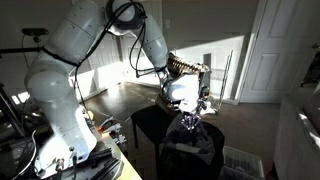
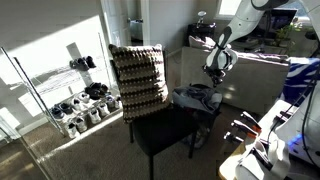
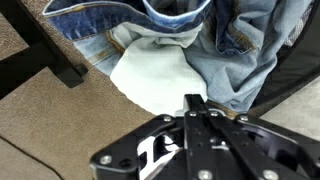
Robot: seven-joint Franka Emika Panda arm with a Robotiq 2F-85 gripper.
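Hanging over the edge of the black hamper, the blue jeans are seen with a white pocket lining turned out above the carpet. The gripper is held just over the denim, its fingers pressed fully together; whether cloth is pinched cannot be told. A patterned cushion is propped against the chair back.

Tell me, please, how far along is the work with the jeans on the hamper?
Done: the jeans lie heaped on the black hamper. In hand: the gripper is shut at the denim beside the white pocket lining; a real grip is unclear. Left, probably: straightening the crumpled jeans.
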